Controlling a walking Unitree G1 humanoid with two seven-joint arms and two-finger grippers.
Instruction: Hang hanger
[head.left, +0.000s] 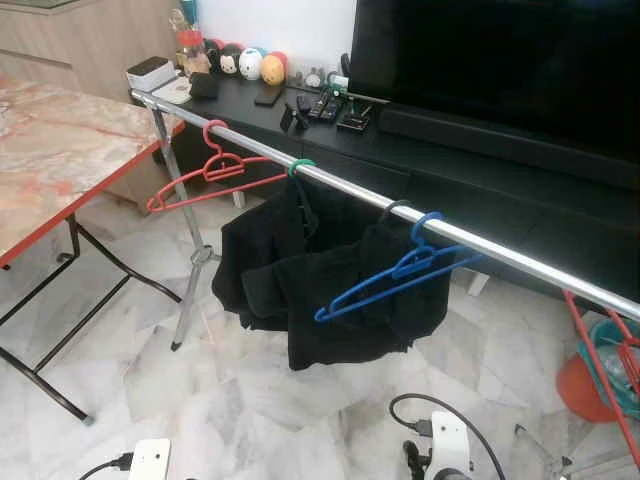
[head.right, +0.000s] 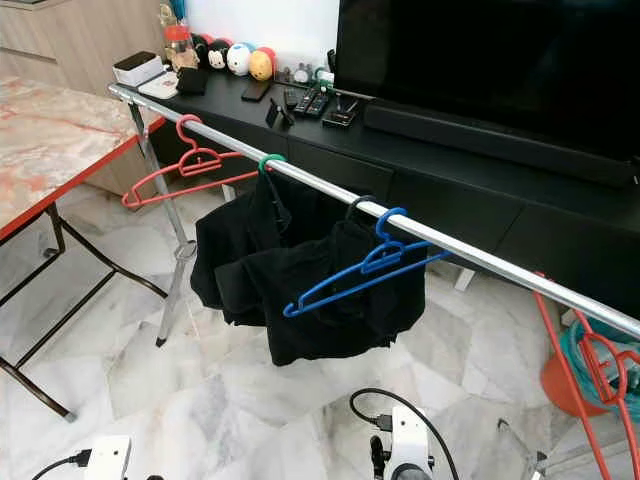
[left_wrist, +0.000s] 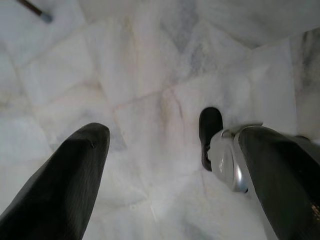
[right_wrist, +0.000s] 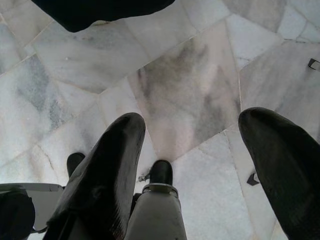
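Note:
A silver clothes rail (head.left: 340, 186) runs from far left down to the right. An empty red hanger (head.left: 205, 176) hangs near its left end. Beside it a green-hooked hanger (head.left: 300, 167) carries a black garment (head.left: 300, 270). A blue hanger (head.left: 395, 275) hangs in front of a second black garment. More red hangers (head.right: 600, 365) hang low at the right end. My left gripper (left_wrist: 170, 175) hangs open over the marble floor. My right gripper (right_wrist: 195, 165) is open too, pointing down at the floor with nothing between its fingers.
A marble-topped folding table (head.left: 50, 150) stands at the left. Behind the rail is a black TV console (head.left: 420, 150) with remotes and round toys, and a large TV (head.left: 500, 60). An orange bucket (head.left: 585, 385) sits at the right. The cables and white devices (head.left: 445, 440) low in view are parts of my arms.

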